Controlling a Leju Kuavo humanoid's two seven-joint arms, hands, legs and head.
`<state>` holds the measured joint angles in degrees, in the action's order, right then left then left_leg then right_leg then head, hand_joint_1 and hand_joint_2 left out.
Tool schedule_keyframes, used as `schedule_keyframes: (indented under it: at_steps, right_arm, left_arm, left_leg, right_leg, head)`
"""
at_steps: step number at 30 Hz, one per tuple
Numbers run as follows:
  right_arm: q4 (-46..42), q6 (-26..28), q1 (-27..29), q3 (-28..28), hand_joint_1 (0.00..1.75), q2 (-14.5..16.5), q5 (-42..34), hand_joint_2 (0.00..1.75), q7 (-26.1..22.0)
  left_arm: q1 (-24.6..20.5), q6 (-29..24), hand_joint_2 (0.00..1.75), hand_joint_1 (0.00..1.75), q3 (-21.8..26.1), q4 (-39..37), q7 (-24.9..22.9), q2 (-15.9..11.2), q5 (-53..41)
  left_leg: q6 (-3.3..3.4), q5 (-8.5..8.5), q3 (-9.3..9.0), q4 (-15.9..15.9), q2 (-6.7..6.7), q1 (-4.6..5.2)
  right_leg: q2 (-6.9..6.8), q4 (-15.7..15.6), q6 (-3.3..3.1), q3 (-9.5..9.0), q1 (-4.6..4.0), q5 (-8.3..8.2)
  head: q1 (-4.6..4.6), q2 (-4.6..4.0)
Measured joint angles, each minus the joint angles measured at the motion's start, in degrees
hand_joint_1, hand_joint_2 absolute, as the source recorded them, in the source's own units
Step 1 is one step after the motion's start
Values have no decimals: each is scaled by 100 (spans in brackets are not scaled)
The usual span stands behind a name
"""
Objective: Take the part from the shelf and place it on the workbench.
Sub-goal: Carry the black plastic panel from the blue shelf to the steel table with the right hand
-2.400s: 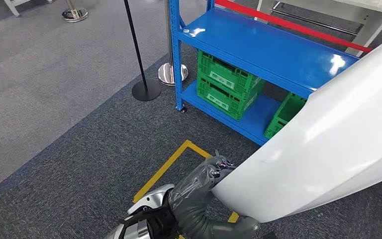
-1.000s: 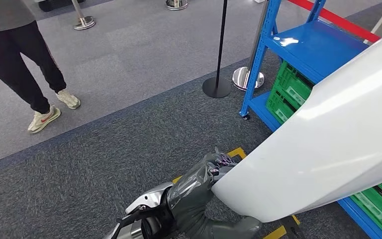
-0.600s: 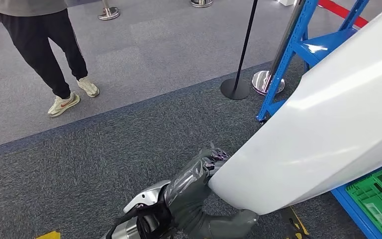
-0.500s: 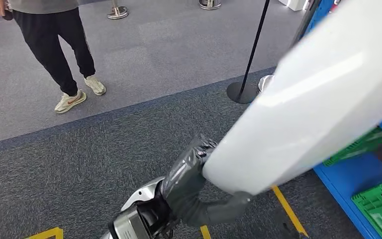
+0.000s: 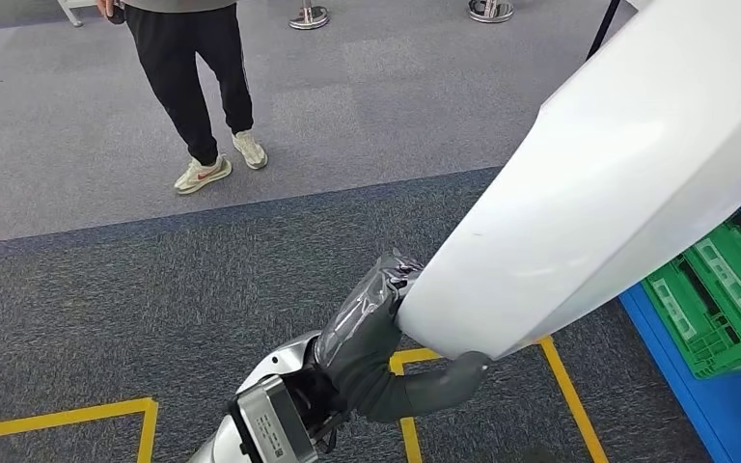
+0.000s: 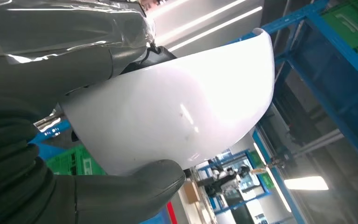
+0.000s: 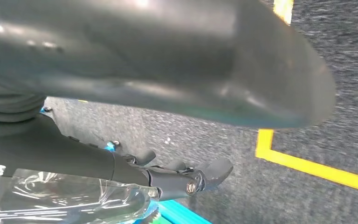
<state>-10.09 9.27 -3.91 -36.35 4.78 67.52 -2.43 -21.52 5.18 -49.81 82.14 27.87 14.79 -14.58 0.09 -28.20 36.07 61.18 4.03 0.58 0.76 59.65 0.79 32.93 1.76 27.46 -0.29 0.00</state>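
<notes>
The part (image 5: 627,183), a large white curved panel, is off the shelf and carried in the air above the carpet; you see its long axis run from low near the robot's middle up and away toward the right side of the head view. Your left hand (image 5: 386,318) grips its lower end: in the left wrist view the thick thumb (image 6: 135,186) presses one face of the panel (image 6: 177,112) while the darker fingers close over its edge. Your right hand (image 7: 168,179) is empty above the carpet, fingers extended. The blue shelf (image 5: 733,405) with its green crates (image 5: 714,299) stands just beside the panel's far end. A person (image 5: 198,77) stands well apart on the grey floor. No worktop is in sight, so you likely must carry on turning before any placing.
</notes>
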Motion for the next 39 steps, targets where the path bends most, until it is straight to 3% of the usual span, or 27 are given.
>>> schedule_keyframes:
  at_steps: [2,3,4,5,7,8,10,11,13,15,17,19,20,21,22,24,26,28,30,32,33,35,36,37,39]
  right_arm:
    - [-3,0,35,-1,0,-9,-1,0,-2]
    - [-3,-1,54,-3,0,-13,-3,0,-3]
    - [-4,-1,65,-4,0,-16,-9,0,-8]
    - [-5,-2,69,-6,0,-18,-18,0,-16]
    - [-8,-2,64,-7,0,-15,-39,0,-52]
    - [-9,-2,63,-7,0,-12,-47,0,-73]
    - [-10,-4,73,-13,0,-10,-63,0,-109]
    - [-10,-8,81,-19,0,-10,-75,0,-117]
    - [-12,-24,88,-37,0,-12,-107,0,-125]
    - [-17,-41,91,-58,0,-11,-131,0,-127]
    - [-20,-49,122,-83,0,-36,-149,0,-120]
    - [-21,-56,169,-117,0,-79,-170,0,-75]
    - [-21,-60,183,-134,0,-95,-181,0,-52]
    - [-22,-69,188,-154,0,-108,-198,0,-33]
    - [-23,-81,186,-173,0,-122,-217,0,-25]
    - [-26,-124,177,-214,0,-141,-258,0,-5]
    - [-24,-170,179,-263,0,-141,-292,0,45]
    - [-24,-184,167,-309,0,-114,-307,0,107]
    - [-27,-170,132,-346,0,-78,-311,0,156]
    - [-30,-155,124,-375,0,-54,-315,0,212]
    - [-30,-149,130,-390,0,-42,-319,0,239]
    - [-30,-142,124,-417,0,-22,-330,0,291]
    - [-29,-140,109,-427,0,-8,-336,0,307]
    - [-30,-140,89,-436,0,11,-341,0,320]
    - [-30,-140,56,-446,0,60,-346,0,333]
  left_arm:
    - [-15,1,175,175,7,-1,-7,1,0]
    - [-18,1,175,175,8,-5,-7,1,0]
    - [-19,1,175,175,9,-12,-7,-1,0]
    - [-20,1,175,175,10,-19,-8,-1,0]
    - [-36,1,175,175,8,-26,-9,5,1]
    - [-53,2,175,175,6,-26,-9,15,1]
    - [-95,2,175,175,2,-30,-9,42,1]
    - [-109,3,175,175,2,-36,-9,50,2]
    - [-117,9,175,175,6,-52,-8,62,8]
    - [-136,22,175,175,8,-69,3,88,19]
    - [-158,43,175,175,5,-95,16,116,27]
    - [-159,90,175,175,3,-138,26,124,30]
    - [-157,119,175,175,1,-159,35,119,33]
    - [-156,154,175,175,-3,-175,52,114,39]
    - [-155,184,175,175,-13,-185,72,110,45]
    - [-157,230,175,175,-40,-197,113,102,61]
    - [-159,259,175,175,-74,-210,144,96,71]
    - [-160,289,175,175,-97,-234,162,95,76]
    - [-173,313,175,175,-108,-258,166,98,84]
    - [-204,326,175,175,-132,-281,166,120,102]
    - [-219,330,175,175,-151,-298,163,133,115]
    - [-240,345,175,175,-184,-342,149,152,136]
    - [-251,356,175,175,-195,-364,139,163,142]
    - [-268,368,175,175,-203,-384,131,178,145]
    - [-329,391,175,175,-215,-406,121,218,156]
  left_leg:
    - [-40,-343,356,708,-289,-11]
    - [-48,-481,557,1090,-333,-21]
    - [-48,-536,690,1334,-347,-24]
    - [-40,-487,714,1366,-351,-23]
    - [8,-150,399,758,-444,2]
    - [44,1,165,324,-611,40]
    - [110,135,-137,-226,-867,123]
    - [127,120,-171,-296,-902,154]
    - [168,145,-198,-346,-745,150]
    - [225,198,-266,-424,-591,100]
    - [262,229,-298,-453,-426,68]
    - [272,232,-300,-449,-239,64]
    - [270,230,-304,-445,-145,61]
    - [263,225,-310,-437,-55,55]
    - [244,212,-313,-416,30,43]
    - [178,160,-271,-326,178,28]
    - [113,121,-191,-240,305,21]
    - [76,117,-143,-217,396,1]
    - [37,12,-55,-63,199,-1]
    - [-6,-294,241,516,-165,1]
    - [-19,-461,442,904,-274,-8]
    - [-18,-580,701,1379,-345,-16]
    - [-4,-489,668,1308,-356,-14]
    - [22,-320,515,1023,-390,-2]
    - [112,-14,64,217,-664,77]
  right_leg:
    - [-131,-1,-42,0,-19,10]
    - [-208,-1,-48,3,-28,16]
    - [-285,-1,-53,4,-34,22]
    - [-358,-1,-55,1,-38,29]
    - [-487,-1,-49,-21,-44,47]
    - [-541,-2,-38,-39,-46,58]
    - [-638,-6,3,-64,-55,83]
    - [-693,-13,26,-78,-56,94]
    - [-805,-25,81,-122,-46,123]
    - [-617,164,130,-75,-32,258]
    - [-263,811,164,229,-28,562]
    - [-131,1500,190,619,-28,758]
    - [-120,1597,195,715,-26,710]
    - [-112,1471,197,710,-20,562]
    - [-80,1150,203,608,-8,339]
    - [149,408,230,333,44,-10]
    - [307,78,218,204,63,-84]
    - [218,66,149,190,44,-68]
    - [115,57,80,174,39,-70]
    - [-12,51,34,162,19,-59]
    - [-89,52,21,161,6,-51]
    - [-254,53,3,157,-16,-35]
    - [-326,53,-1,148,-24,-27]
    - [-395,52,-1,131,-31,-16]
    - [-509,49,15,82,-44,9]
  head:
    - [-64,0]
    - [-76,0]
    - [-82,0]
    - [-90,0]
    - [-104,0]
    - [-111,0]
    - [-118,0]
    - [-120,0]
    - [-127,0]
    - [-109,-1]
    - [-51,-1]
    - [8,0]
    - [25,0]
    - [36,0]
    - [41,0]
    - [66,0]
    - [74,0]
    - [54,0]
    - [9,0]
    - [-63,0]
    - [-95,0]
    - [-108,0]
    - [-115,0]
    - [-122,0]
    - [-135,0]
